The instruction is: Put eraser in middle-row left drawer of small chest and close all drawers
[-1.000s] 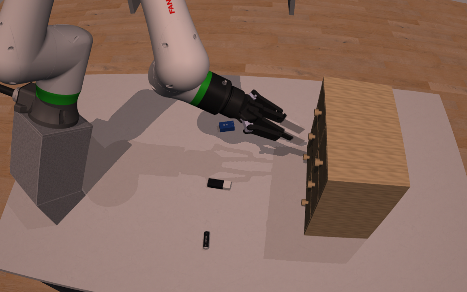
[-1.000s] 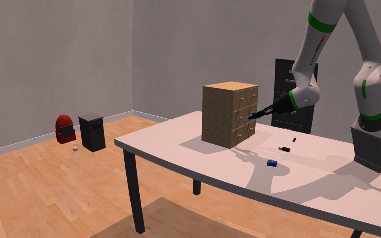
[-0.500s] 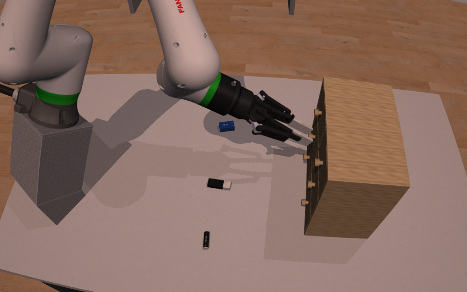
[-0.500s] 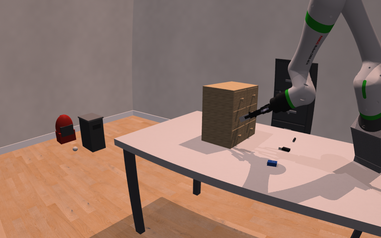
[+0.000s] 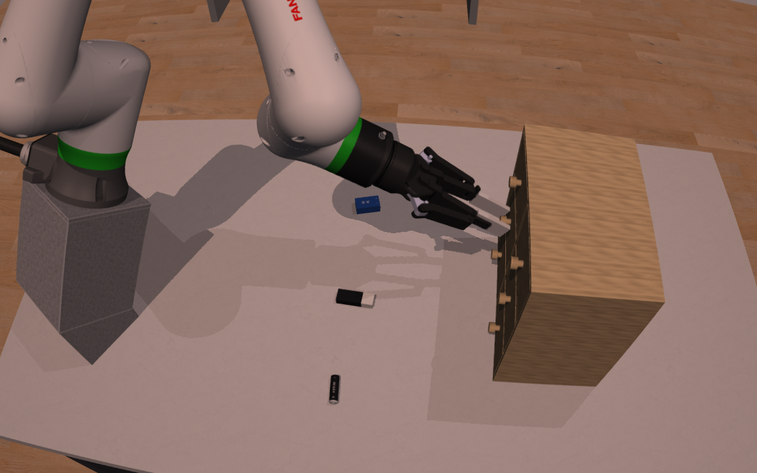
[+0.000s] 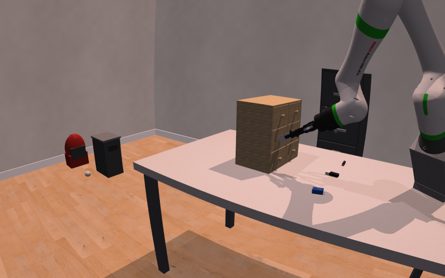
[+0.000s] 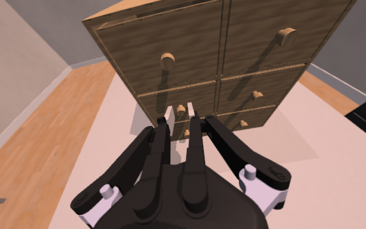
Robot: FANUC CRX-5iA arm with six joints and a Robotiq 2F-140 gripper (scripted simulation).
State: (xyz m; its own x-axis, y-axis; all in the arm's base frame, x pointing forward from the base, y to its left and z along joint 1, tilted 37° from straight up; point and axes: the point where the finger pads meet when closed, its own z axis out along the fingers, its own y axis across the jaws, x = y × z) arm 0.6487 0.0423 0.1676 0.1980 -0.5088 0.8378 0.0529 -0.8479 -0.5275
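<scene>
The small wooden chest (image 5: 575, 253) stands at the right of the table with all its drawers pushed in; it also shows in the exterior view (image 6: 267, 133). My gripper (image 7: 180, 111) is at the chest's front. Its fingers stand a narrow gap apart on either side of the knob (image 7: 180, 110) of the left drawer of the middle row. I see a small gap between the pads and the knob. In the top view the fingertips (image 5: 500, 221) reach that knob (image 5: 505, 219). The black-and-white eraser (image 5: 355, 298) lies flat on the table, well left of the chest and apart from the gripper.
A small blue block (image 5: 367, 203) lies on the table under my wrist. A black battery (image 5: 334, 388) lies nearer the front edge. The arm's grey pedestal (image 5: 78, 259) stands at the left. A black cabinet (image 6: 343, 114) stands behind the table.
</scene>
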